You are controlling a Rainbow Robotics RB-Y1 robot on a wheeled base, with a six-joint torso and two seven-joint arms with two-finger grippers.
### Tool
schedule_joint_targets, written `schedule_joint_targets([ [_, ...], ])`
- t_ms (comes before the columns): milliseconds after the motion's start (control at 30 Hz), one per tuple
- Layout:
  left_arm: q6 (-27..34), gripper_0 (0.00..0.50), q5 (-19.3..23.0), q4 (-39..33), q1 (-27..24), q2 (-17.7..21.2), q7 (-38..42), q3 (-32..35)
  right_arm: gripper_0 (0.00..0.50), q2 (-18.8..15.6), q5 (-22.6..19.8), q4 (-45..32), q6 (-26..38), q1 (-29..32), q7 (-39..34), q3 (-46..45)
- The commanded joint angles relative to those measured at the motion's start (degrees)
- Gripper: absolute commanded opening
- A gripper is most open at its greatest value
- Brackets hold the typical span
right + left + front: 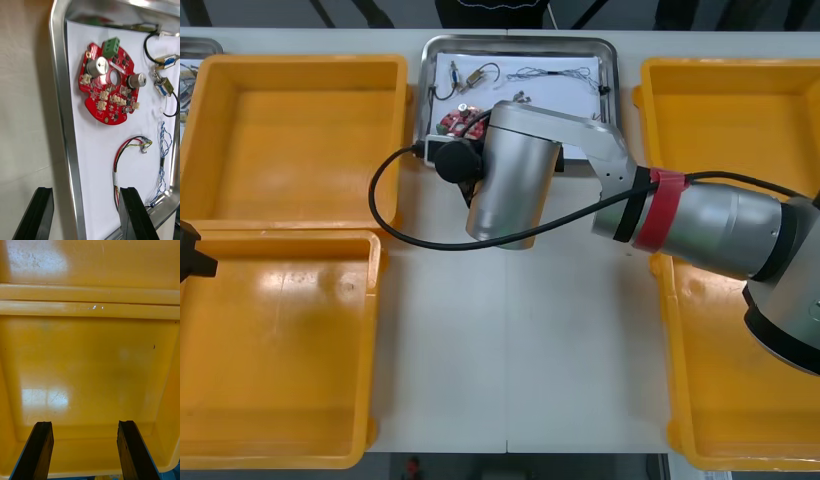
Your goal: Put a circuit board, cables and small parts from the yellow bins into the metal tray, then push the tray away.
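Yellow bins stand two deep at the table's left side. The left gripper hangs over one of them, fingers wide apart, holding nothing. At the middle far edge lies the metal tray, white inside. It holds a round red circuit board, a red and yellow cable, a twisted blue and white cable, a black cable and small metal parts. The right gripper is spread open and empty, straddling the tray's rim: one finger outside over the table, the other inside by the red and yellow cable. Right-side bins close the row.
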Motion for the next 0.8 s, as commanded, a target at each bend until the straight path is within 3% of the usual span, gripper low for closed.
schedule_joint_targets([
  [33,0.4,0.500,0.4,-1.7,0.9,2.7,-5.5,1.4,0.500,1.2,0.9,-8.6,4.5,3.6,3.4,-3.5],
  [500,0.4,0.500,0.4,-1.7,0.9,2.7,-5.5,1.4,0.500,1.2,0.9,-33.1,26.2,19.0,3.9,-12.8],
  [700,0.4,0.500,0.4,-1.7,0.9,2.7,-5.5,1.4,0.500,1.2,0.8,-40.6,36.0,22.8,3.9,-17.7],
  [800,0.4,0.500,0.4,-1.7,0.9,2.7,-5.5,1.4,0.500,1.2,-0.7,-42.7,36.5,24.9,3.6,-21.5],
])
